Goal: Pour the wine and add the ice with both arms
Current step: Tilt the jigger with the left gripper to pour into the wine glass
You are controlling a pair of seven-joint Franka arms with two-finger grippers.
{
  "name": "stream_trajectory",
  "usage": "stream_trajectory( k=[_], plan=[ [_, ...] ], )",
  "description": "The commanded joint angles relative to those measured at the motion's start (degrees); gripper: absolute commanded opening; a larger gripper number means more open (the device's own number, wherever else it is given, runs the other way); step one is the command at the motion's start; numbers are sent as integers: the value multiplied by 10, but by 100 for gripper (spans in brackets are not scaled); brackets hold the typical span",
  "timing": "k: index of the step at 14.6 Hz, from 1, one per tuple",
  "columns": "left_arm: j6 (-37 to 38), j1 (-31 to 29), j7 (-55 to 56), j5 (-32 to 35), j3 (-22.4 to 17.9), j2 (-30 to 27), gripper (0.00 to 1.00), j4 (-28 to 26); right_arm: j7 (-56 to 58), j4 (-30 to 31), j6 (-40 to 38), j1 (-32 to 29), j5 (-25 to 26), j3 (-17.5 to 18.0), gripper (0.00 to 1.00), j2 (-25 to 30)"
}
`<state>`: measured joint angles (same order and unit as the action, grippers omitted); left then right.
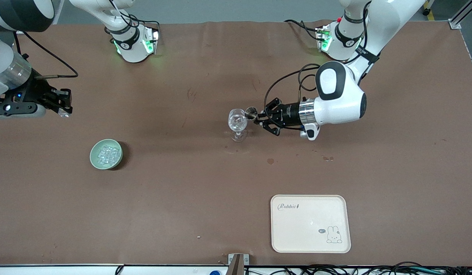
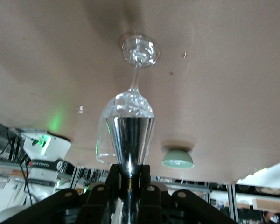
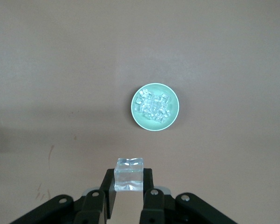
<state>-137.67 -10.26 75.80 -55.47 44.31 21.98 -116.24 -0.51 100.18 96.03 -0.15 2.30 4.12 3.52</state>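
Observation:
A clear stemmed glass [image 1: 237,123] stands mid-table. My left gripper [image 1: 260,117] is shut on a small steel measuring cup [image 1: 251,112], tipped on its side with its mouth at the glass's rim. The left wrist view shows the cup [image 2: 129,135] between my fingers, pointing at the glass [image 2: 130,105], which holds something clear and glinting. My right gripper [image 1: 65,110] is over the table toward the right arm's end, shut on one ice cube [image 3: 129,173]. The pale green bowl [image 1: 94,157] holds several ice cubes [image 1: 108,153], also seen in the right wrist view [image 3: 152,105].
A cream tray [image 1: 310,223] with a rabbit print lies near the front edge toward the left arm's end. A few small dark spots [image 1: 270,160] mark the brown table cover near the glass. The green bowl also shows in the left wrist view [image 2: 177,158].

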Motion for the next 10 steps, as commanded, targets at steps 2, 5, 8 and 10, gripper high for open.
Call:
stream_trajectory(
  k=[2, 5, 8, 10],
  plan=[
    [-27, 16, 51, 26, 0, -15, 0, -7, -3, 12, -5, 2, -6, -1, 5, 18],
    [-27, 19, 92, 86, 0, -13, 0, -6, -3, 13, -5, 2, -6, -1, 5, 20],
    [-27, 23, 139, 137, 1, -11, 0, 0, -3, 14, -4, 2, -6, -1, 5, 19],
    [-28, 37, 175, 156, 0, -12, 0, 0, -3, 13, -4, 2, -6, -1, 5, 19]
  ],
)
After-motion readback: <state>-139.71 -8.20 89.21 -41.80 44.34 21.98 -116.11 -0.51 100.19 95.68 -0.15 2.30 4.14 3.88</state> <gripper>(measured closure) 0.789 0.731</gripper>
